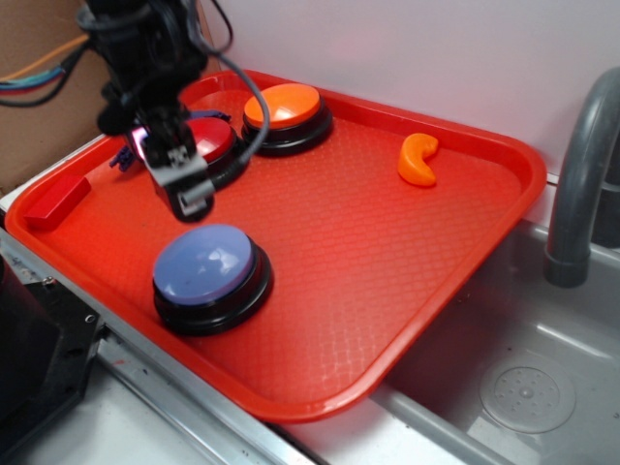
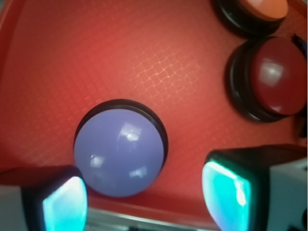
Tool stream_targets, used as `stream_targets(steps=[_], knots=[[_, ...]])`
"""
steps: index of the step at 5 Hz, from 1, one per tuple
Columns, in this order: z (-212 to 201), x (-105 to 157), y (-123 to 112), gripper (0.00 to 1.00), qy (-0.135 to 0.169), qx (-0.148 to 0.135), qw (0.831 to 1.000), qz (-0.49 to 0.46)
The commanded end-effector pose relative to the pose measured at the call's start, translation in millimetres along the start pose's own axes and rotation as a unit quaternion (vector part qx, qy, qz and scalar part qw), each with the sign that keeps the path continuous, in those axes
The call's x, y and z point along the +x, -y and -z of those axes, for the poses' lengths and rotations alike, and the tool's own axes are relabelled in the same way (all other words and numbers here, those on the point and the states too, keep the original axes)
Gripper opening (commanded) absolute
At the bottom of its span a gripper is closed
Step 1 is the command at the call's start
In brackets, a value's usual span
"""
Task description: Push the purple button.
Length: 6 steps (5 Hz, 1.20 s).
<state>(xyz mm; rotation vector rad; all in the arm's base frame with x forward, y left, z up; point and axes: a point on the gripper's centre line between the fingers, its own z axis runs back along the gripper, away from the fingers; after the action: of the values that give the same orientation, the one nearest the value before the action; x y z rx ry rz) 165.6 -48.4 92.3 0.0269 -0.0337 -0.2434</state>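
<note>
The purple button has a pale lavender-blue dome on a black base. It sits near the front left of the red tray. In the wrist view the purple button lies just ahead of the fingers, a little left of centre. My gripper hangs above the tray, just behind the purple button and in front of the red-capped button. My gripper is open and empty, with two teal-glowing pads wide apart.
An orange-capped button stands at the tray's back. An orange curved piece lies at the back right. A red block rests just inside the tray's left rim. A sink basin and grey faucet are at the right.
</note>
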Motion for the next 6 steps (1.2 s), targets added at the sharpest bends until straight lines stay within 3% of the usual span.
stream_targets(steps=[1,6], knots=[[28.4,10.6,15.1,1.00,0.035,0.012,0.999,0.007],[41.6,13.6,15.8,1.00,0.013,0.000,1.000,0.023]])
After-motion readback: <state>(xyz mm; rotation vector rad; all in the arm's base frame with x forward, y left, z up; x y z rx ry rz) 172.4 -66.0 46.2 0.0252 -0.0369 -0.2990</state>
